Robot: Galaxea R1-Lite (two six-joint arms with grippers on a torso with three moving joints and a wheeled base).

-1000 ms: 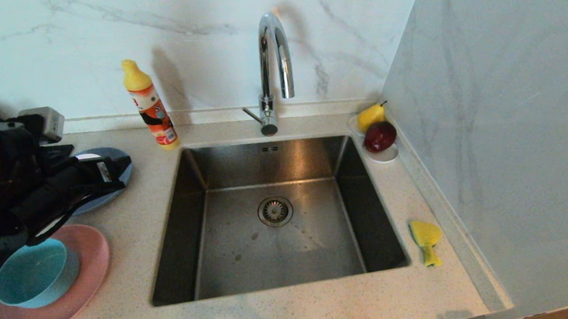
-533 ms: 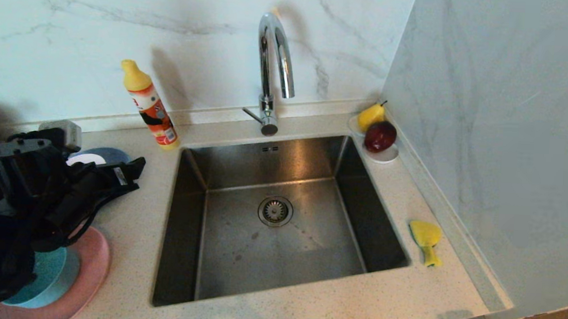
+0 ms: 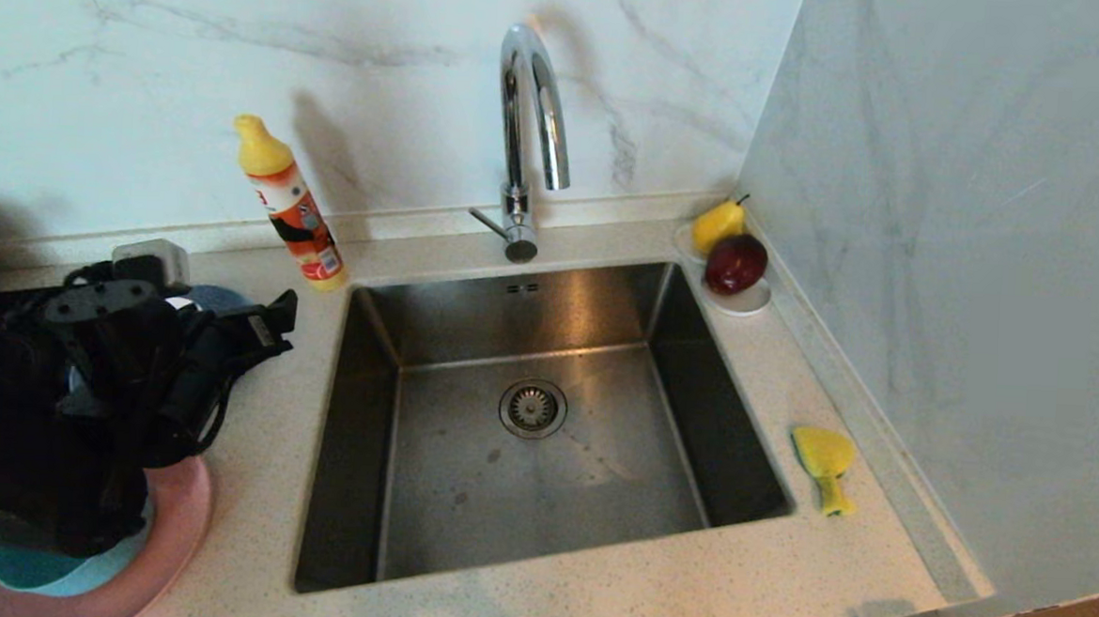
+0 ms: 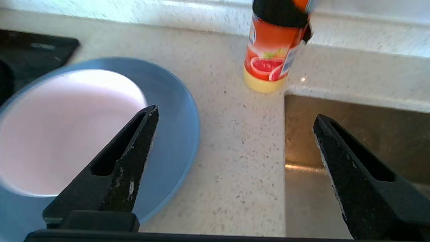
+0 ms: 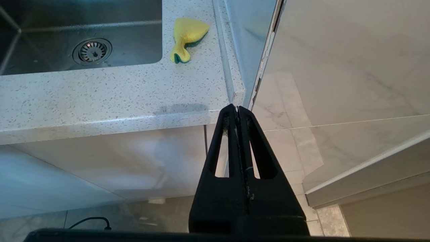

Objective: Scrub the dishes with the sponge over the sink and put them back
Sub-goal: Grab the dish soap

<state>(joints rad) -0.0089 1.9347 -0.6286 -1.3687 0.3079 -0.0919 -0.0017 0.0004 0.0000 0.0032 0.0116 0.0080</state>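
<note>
My left gripper point(image 3: 271, 327) point(image 4: 235, 113) hovers open and empty over the counter strip between the sink point(image 3: 599, 443) point(image 4: 352, 134) and the blue-grey plate point(image 4: 174, 134) point(image 3: 216, 298). One finger stands over that plate, the other over the sink's corner. A pale pink-white bowl point(image 4: 67, 134) rests on that plate. Nearer me, the arm partly covers the teal bowl point(image 3: 37, 571) on the pink plate point(image 3: 184, 506). The yellow sponge point(image 3: 824, 459) point(image 5: 186, 35) lies crumpled on the counter to the right of the sink. My right gripper point(image 5: 237, 109) is shut and parked above the counter's front edge.
An orange soap bottle point(image 3: 291, 206) point(image 4: 272, 57) with a yellow cap stands at the sink's back left corner. The chrome faucet point(image 3: 526, 129) arches over the basin. A white saucer point(image 3: 742, 305) with a pear and a red fruit sits at the back right, by the marble side wall point(image 3: 937, 272).
My left arm has pushed forward and to the right over the blue-grey plate toward the sink's corner. It now hides more of the teal bowl. The right arm has not moved.
</note>
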